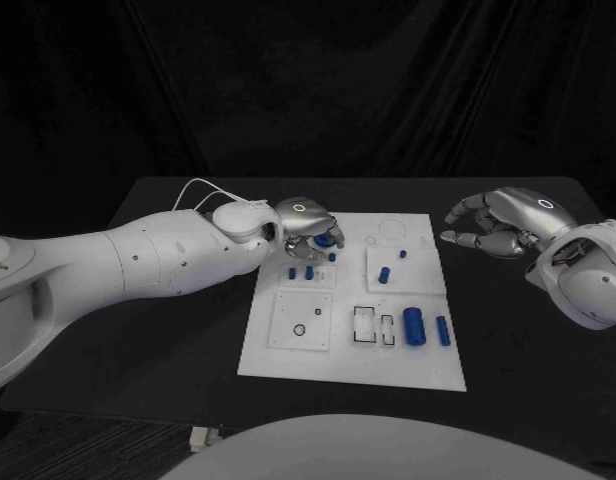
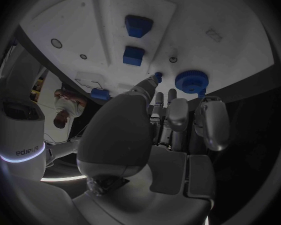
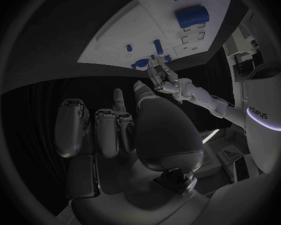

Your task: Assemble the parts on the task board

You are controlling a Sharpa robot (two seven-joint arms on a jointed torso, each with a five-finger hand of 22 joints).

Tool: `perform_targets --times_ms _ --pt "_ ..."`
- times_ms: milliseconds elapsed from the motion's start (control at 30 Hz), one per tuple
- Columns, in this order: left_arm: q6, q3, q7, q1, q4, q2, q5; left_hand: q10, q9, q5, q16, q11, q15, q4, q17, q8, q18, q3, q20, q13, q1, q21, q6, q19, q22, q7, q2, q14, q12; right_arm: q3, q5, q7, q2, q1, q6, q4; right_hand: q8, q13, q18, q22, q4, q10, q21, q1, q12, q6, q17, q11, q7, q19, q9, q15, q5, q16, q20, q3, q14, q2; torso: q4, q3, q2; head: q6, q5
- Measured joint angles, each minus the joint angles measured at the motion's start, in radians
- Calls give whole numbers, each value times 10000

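Head view: task board (image 1: 354, 350) sits mid-bench (image 1: 178, 340). Left hand (image 1: 305, 222) is over the board's 11 o'clock corner, fingers pointing down onto a blue round part (image 1: 315, 241) there. Can't tell from here whether it grips or just touches it. Two small blue pegs (image 1: 301, 271) lie just at 6 o'clock of that hand; a larger blue cylinder (image 1: 413, 325) and a slimmer one (image 1: 442, 330) lie toward the board's 4 o'clock. Right hand (image 1: 513, 222) hovers off the board at its 2 o'clock, fingers curled loosely, holding nothing.

Left wrist view: blue gear-like disc (image 2: 191, 80) lies on the board just past the fingertips (image 2: 158, 97); one finger reaches to a small blue peg (image 2: 157, 76) beside it. Fingers mostly straight and close together, nothing visibly clasped. Two blue blocks (image 2: 136, 40) sit further out.

Right wrist view: right hand's fingers (image 3: 97, 127) are relaxed over dark bench, nothing in them. Left hand's fingers are bunched over the blue disc at the board's far corner.

My read: step in hand is seating or picking the disc at that corner. Next move needs a firm pinch on its rim and a straight vertical alignment to its post; right hand is idle and well apart.
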Motion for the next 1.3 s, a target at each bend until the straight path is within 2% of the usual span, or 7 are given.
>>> perform_targets --times_ms 167,300,633,700,933,1033,1300 --pt "62 0 -7 -30 -56 103 -21 57 -42 0 0 -52 0 1 -69 0 1 54 0 181 -40 -53 37 0 0 37 -40 -72 233 0 0 0 -2 -10 13 -5 0 0 -1 8 0 0 0 0 0 0 0 0 0 0 0 0 0 0 0 0 0 0 -1 0 2 0 -10" --pt "99 0 -8 -60 -118 180 -32 57 -53 0 42 -52 0 -38 -83 5 1 93 0 270 -40 -53 110 0 0 42 -40 -72 316 0 0 0 2 -14 20 -9 0 -1 0 8 0 0 -20 0 0 0 0 0 0 0 1 0 0 -29 0 0 0 0 -1 0 1 0 47" --pt "148 0 -7 -114 -254 286 -44 330 -52 51 166 -178 0 -113 -120 259 2 361 -6 497 -79 -52 584 7 0 186 0 -72 696 1 0 0 2 -19 35 -9 0 -1 0 6 0 0 -97 0 0 0 0 0 0 0 1 0 0 -41 0 0 0 0 0 0 -4 0 37" --pt "154 0 -6 -125 -282 310 -45 418 -52 51 167 -264 -36 -165 -133 299 3 414 -41 497 -79 -12 703 42 2 271 0 -35 700 2 0 0 2 -21 39 -8 0 -1 0 6 0 0 -97 0 0 0 0 0 0 0 -1 0 0 -81 0 0 0 0 0 0 -4 0 37" --pt "172 1 -3 -166 -388 399 -49 439 -52 50 186 -286 -55 -143 -263 360 3 502 -41 402 -79 4 889 41 8 339 0 -15 687 1 0 0 5 -31 53 -2 0 -2 0 5 0 0 -96 0 0 0 0 0 0 0 -7 0 -1 -80 0 0 0 0 1 0 -4 0 22" --pt "173 1 -2 -187 -424 431 -51 531 -52 90 186 -377 -95 -206 -306 415 3 597 -41 355 -79 4 982 41 8 378 -1 -55 623 1 0 0 5 -33 57 -2 0 -1 0 5 0 0 -97 0 0 0 0 0 0 0 -7 0 0 -80 0 0 0 0 2 0 -4 0 22" --pt "144 2 16 -272 -570 512 -54 934 -66 136 186 -359 -145 -231 -424 457 3 815 -82 33 -78 45 1181 83 7 387 -1 -34 256 0 0 0 1 -37 64 -2 0 -1 0 4 0 0 -96 0 0 36 0 0 -35 0 -6 0 -1 -80 0 0 0 0 2 0 -4 0 24"
